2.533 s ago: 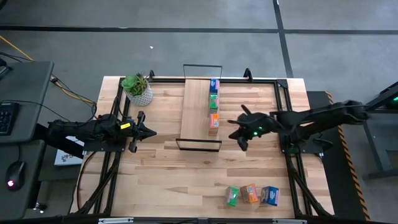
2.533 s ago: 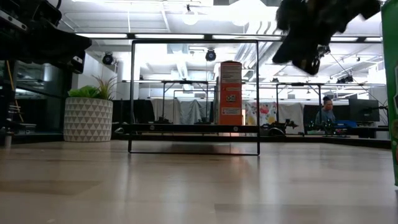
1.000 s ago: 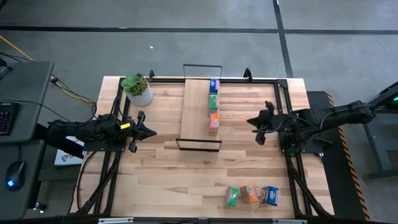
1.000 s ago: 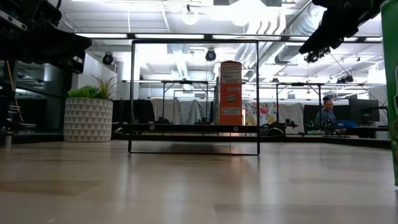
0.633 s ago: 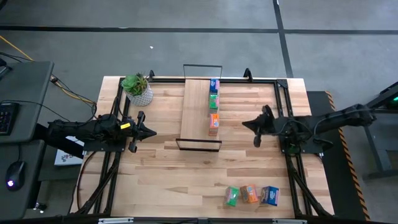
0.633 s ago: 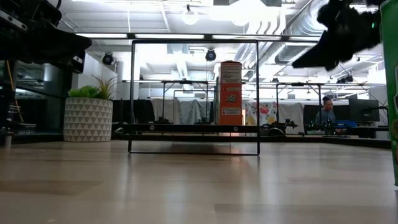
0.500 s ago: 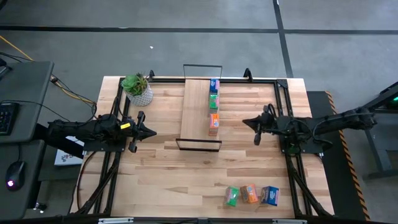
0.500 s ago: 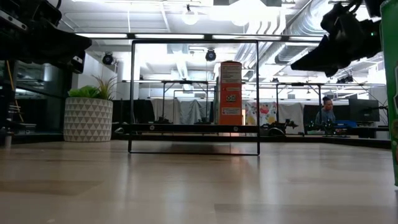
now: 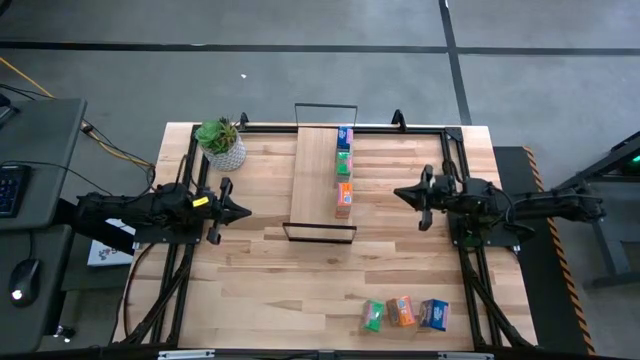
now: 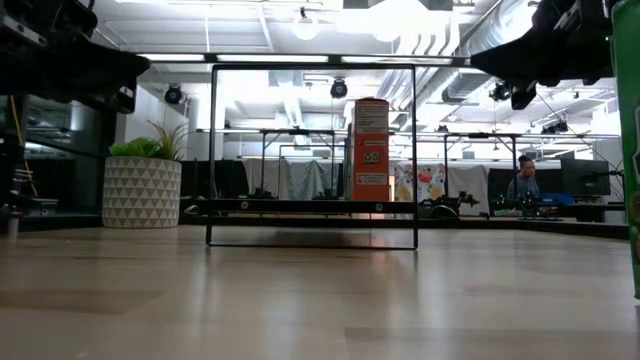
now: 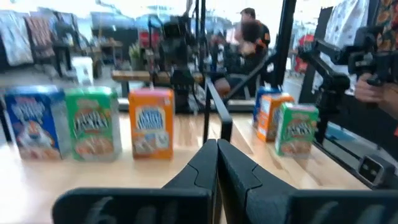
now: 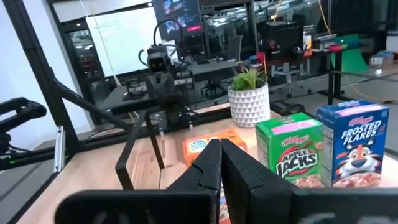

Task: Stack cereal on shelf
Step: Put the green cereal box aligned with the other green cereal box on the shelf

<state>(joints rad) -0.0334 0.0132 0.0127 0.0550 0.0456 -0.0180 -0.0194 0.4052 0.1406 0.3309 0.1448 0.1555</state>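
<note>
The shelf is a light-wood plank with black wire end frames at the table's middle. A blue box, a green box and an orange box stand upright on their bases in a row along its right side. Three more boxes, green, orange and blue, stand on the table near its front right. My left gripper is shut and empty left of the shelf. My right gripper is shut and empty right of the shelf, pointing level at it.
A potted plant in a white pot stands at the table's far left corner. A black rail frame runs along the table's edges. Bare wood lies between the shelf and the three front boxes. A person sits far behind the table.
My right arm has drawn back toward the table's right edge. Its gripper has tipped from slanting down to level, still shut and empty. The boxes and the shelf have not moved.
</note>
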